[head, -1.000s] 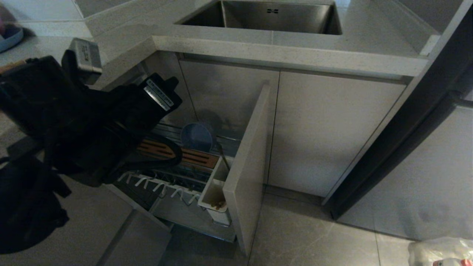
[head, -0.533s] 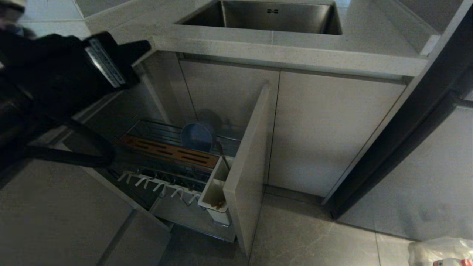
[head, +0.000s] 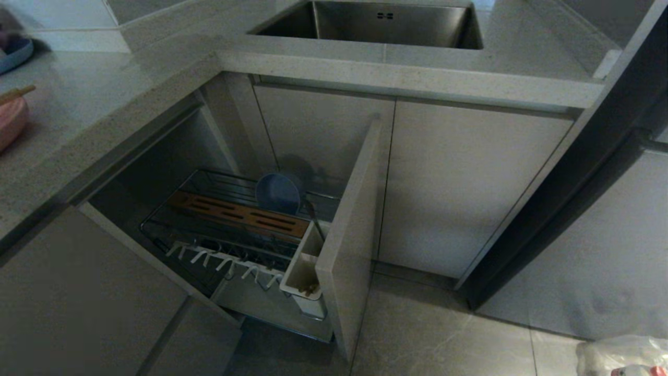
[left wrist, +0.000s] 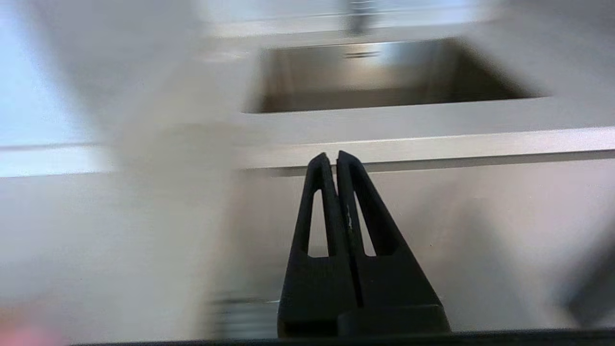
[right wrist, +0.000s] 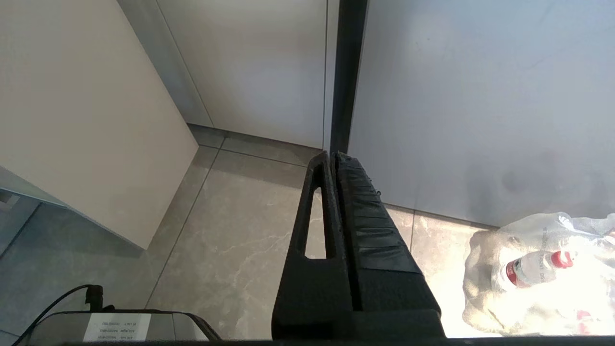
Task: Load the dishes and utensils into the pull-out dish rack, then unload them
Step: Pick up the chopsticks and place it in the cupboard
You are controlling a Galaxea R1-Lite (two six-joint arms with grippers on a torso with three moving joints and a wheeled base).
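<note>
Bowl (head: 278, 193) in rack (head: 209, 230) | left end effector (left wrist: 332, 161) closed, empty

The pale speckled countertop (head: 94, 104) is seen wrapping a corner, with a steel sink (head: 376, 23) sunk into it. At its far left edge a pink dish (head: 10, 122) and a blue dish (head: 14, 52) are carried. On the tiled floor (head: 433, 334) a clear plastic bag (head: 623, 355) is laid.

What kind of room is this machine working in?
Most likely a home kitchen. A stainless steel sink is set into a speckled stone countertop, and below it a pull-out dish rack stands open with a blue-grey bowl propped in it.
</note>
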